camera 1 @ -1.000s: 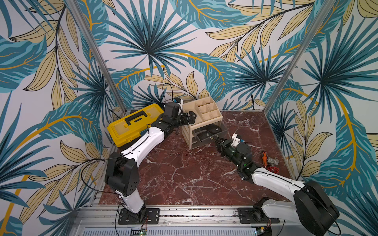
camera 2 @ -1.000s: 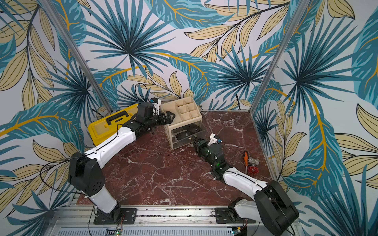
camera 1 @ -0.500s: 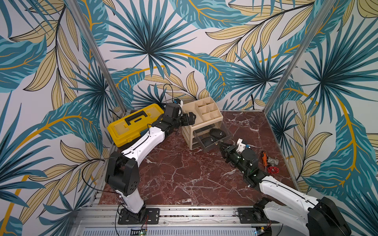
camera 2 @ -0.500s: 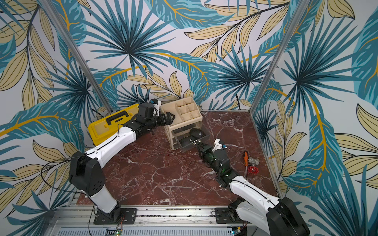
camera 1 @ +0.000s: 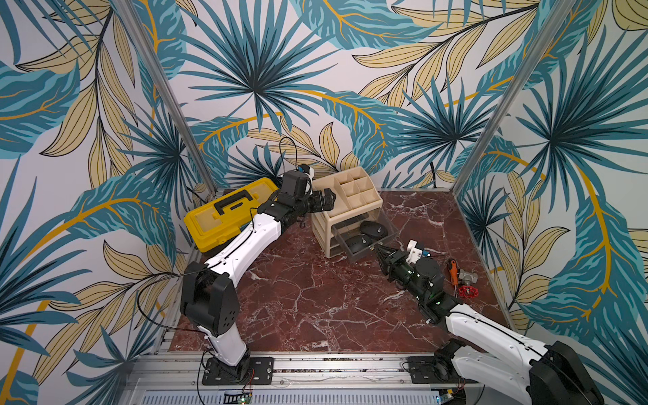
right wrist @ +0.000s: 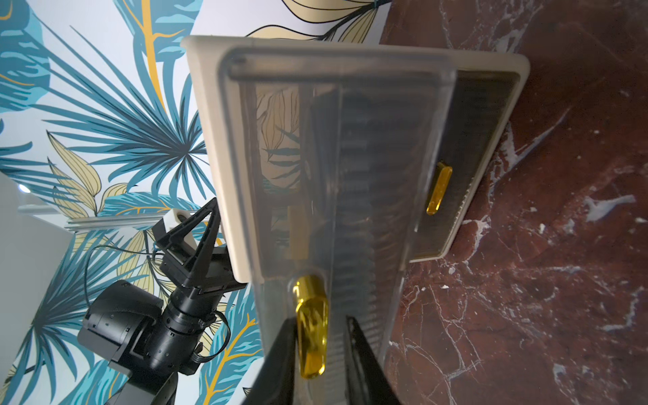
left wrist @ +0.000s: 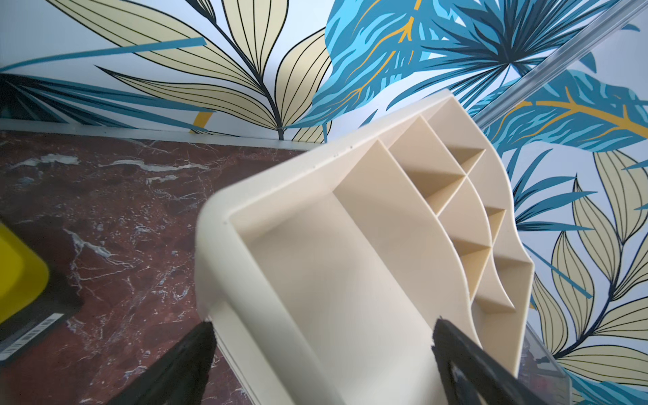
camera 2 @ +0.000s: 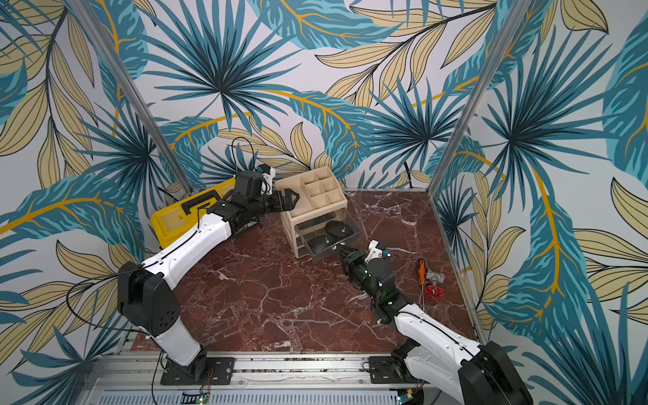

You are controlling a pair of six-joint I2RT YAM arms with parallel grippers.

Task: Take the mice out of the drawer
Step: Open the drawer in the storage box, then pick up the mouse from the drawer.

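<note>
In both top views we look down from high up at the front, over the bases of the left arm [camera 1: 242,245] and the right arm [camera 1: 491,333], toward the back wall [camera 1: 315,70]. We are far off there and see the whole red marble table [camera 1: 315,298] and the beige organizer [camera 1: 354,191]; these two views share almost everything. Our left wrist camera sits very close above the organizer [left wrist: 350,280] and looks across its open top boxes to the wall. Our right wrist camera sits very close to the clear drawer [right wrist: 350,175], tipped sideways, right by its gold handle [right wrist: 310,333], and sees the left arm [right wrist: 140,333] behind. Every view shares the organizer.
</note>
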